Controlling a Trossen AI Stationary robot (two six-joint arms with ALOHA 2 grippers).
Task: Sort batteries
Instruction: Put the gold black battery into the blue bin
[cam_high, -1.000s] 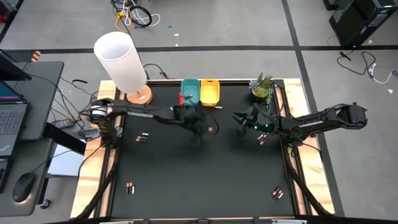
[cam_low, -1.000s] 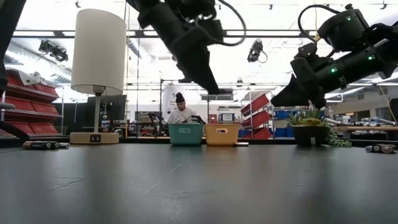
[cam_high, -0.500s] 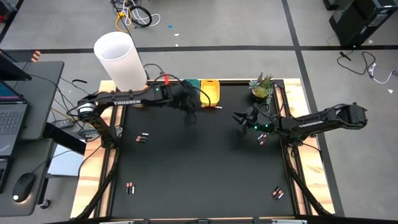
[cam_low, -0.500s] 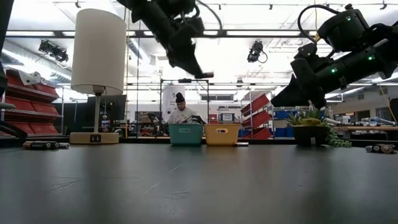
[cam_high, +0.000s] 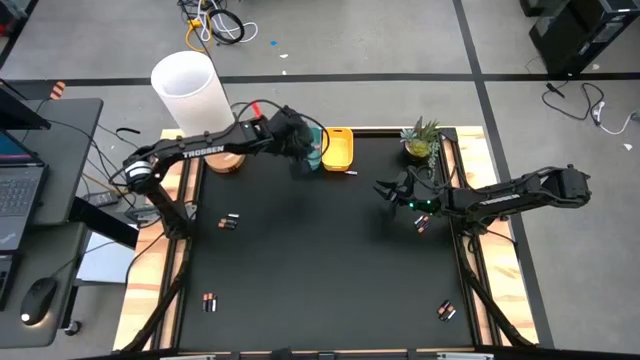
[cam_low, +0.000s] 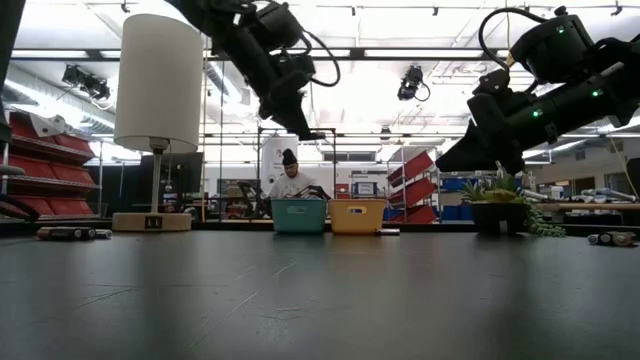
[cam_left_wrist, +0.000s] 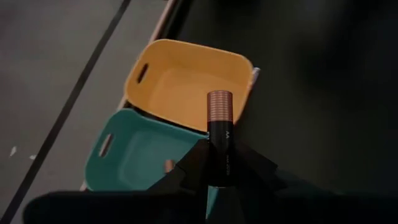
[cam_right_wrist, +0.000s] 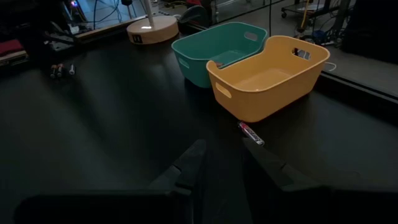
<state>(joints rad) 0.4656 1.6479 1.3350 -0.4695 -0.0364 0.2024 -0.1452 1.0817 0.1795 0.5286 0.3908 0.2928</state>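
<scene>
Left wrist view is showing my left gripper (cam_left_wrist: 219, 163) clamped on a black battery (cam_left_wrist: 219, 138) with a copper-coloured end, the cell standing out beyond my fingers and hanging over the near edge of the teal bin (cam_left_wrist: 134, 158), with the yellow bin (cam_left_wrist: 180, 87) just past it. From above, I am holding this gripper (cam_high: 302, 150) high over the teal bin (cam_high: 313, 148) at the far edge of the table (cam_high: 320, 280). I am judging this as the drop step: to do it well I am keeping the cell over the middle of the chosen bin, not over the shared rim between the two, and lowering before I release so it neither bounces out nor rolls into the wrong bin. My right gripper (cam_high: 385, 188) is waiting near the potted plant (cam_high: 421, 140), its fingers a little apart and empty, with a small battery (cam_right_wrist: 251, 133) lying on the table just beside the yellow bin. Other batteries are lying in pairs well apart: one pair (cam_high: 229, 221) near the left edge, one pair (cam_high: 445, 311) at the near right corner.
</scene>
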